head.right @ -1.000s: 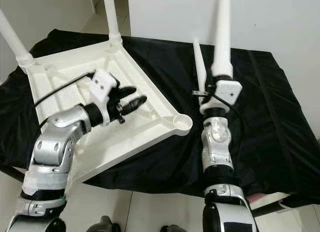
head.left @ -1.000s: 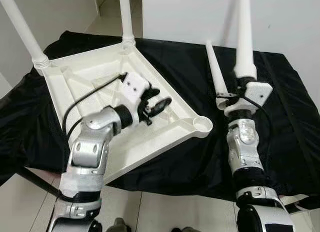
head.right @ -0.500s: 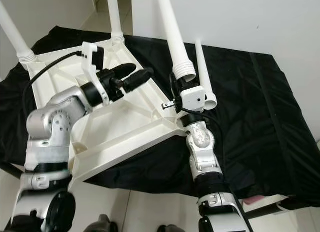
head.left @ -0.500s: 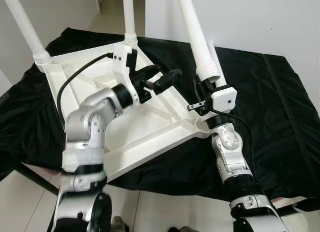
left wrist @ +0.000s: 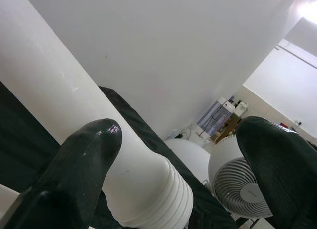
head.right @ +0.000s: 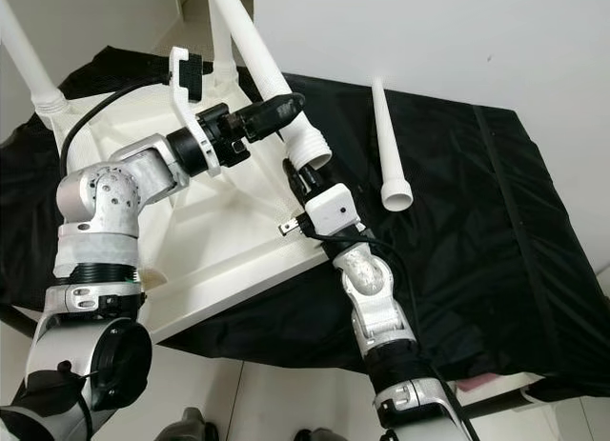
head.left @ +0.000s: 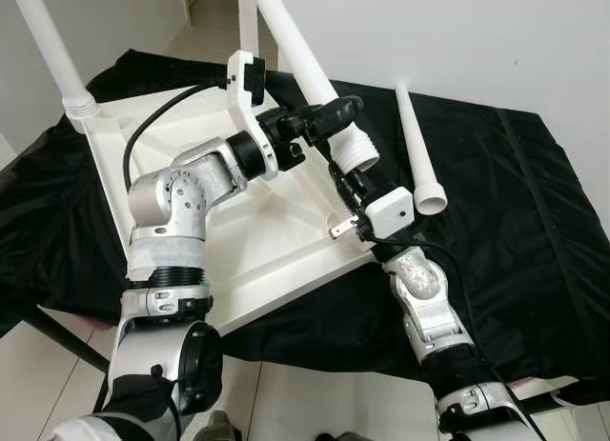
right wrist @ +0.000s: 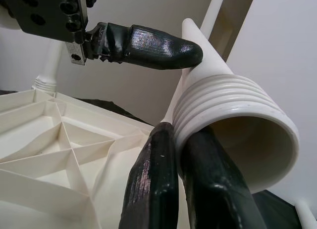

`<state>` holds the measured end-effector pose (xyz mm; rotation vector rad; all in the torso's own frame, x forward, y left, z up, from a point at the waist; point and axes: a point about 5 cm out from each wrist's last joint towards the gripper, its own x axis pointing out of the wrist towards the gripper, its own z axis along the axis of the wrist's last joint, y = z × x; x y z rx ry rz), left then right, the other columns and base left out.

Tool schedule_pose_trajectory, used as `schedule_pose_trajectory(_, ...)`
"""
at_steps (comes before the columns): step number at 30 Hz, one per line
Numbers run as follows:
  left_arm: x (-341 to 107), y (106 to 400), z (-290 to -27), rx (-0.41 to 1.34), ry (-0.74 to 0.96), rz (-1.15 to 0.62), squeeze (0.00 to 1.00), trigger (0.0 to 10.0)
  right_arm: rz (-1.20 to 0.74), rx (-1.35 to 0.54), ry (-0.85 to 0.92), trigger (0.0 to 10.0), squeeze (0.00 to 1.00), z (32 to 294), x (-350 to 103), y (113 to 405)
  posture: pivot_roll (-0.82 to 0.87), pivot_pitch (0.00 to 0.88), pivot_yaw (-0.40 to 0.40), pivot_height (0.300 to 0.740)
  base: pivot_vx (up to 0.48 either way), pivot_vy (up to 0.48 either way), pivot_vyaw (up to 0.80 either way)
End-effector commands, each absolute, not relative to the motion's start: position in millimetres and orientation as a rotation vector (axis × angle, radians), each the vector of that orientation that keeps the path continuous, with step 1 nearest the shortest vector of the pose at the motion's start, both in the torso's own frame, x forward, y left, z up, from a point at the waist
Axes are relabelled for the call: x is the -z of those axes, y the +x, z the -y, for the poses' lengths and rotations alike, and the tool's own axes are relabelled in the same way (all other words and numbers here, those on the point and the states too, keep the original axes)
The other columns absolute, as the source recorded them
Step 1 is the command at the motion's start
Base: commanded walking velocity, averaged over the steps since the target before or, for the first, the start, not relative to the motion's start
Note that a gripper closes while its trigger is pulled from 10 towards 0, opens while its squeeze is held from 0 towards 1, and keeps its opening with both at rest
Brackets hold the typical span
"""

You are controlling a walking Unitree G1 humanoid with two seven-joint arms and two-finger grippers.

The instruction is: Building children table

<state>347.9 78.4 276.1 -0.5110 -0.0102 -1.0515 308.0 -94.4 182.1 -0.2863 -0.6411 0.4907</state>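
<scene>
I stood over a black cloth [head.left: 534, 222] that covered a surface across the middle of the frame, with a white upside-down tabletop [head.left: 181, 136] lying on its left half, ribbed underside facing up. Two white legs were already standing in its far corners: one [head.left: 52, 50] at the upper left edge of the frame, another [head.left: 248, 22] at top centre, partly hidden behind my left arm. My right gripper [head.left: 351, 179] sat at the centre of the frame, just above the tabletop's near right part, its two black fingers [right wrist: 163, 184] closed on the rim of the threaded end of a third leg [head.left: 305, 65], which slanted up towards the top centre of the frame. My left gripper [head.left: 329, 117] reached in from the left, just above the right one, at that same leg beside its ridged collar; its fingers [left wrist: 84, 160] were spread apart, one lying against the leg and the other held clear of it. My left forearm and its black cable crossed over the tabletop and blocked much of its middle. A fourth leg [head.left: 416, 136] lay loose on the cloth at the upper right, well apart from the tabletop, wide end towards me. A white wall filled the upper right of the frame, pale floor tiles [head.left: 315, 403] ran along the bottom, and a white fan [left wrist: 237, 184] showed in my left wrist view.
</scene>
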Motion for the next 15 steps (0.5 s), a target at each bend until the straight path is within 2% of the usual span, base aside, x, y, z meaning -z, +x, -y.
schedule_pose_trajectory(1, -264, 354, -75, 0.990, -0.464, -0.077, 0.00, 10.0, 0.720, -0.516, -0.298, 10.0, 0.00, 88, -195, 303, 0.12, 0.027, -0.066, 0.740, 0.000, 0.000, 0.00)
schedule_pose_trajectory(6, -259, 359, -80, 0.926, -0.456, -0.109, 0.00, 10.0, 0.696, -0.495, -0.284, 10.0, 0.00, 88, -193, 305, 0.12, 0.030, -0.060, 0.740, 0.000, 0.000, 0.00)
schedule_pose_trajectory(8, -267, 360, -86, 0.901, -0.481, -0.097, 0.00, 10.0, 0.615, -0.453, -0.261, 10.0, 0.00, 93, -183, 313, 0.11, 0.033, -0.055, 0.740, 0.000, 0.000, 0.00)
schedule_pose_trajectory(15, -276, 356, -92, 0.895, -0.490, -0.071, 0.00, 10.0, 0.550, -0.378, -0.214, 10.0, 0.00, 100, -175, 319, 0.12, 0.039, -0.054, 0.740, 0.000, 0.000, 0.00)
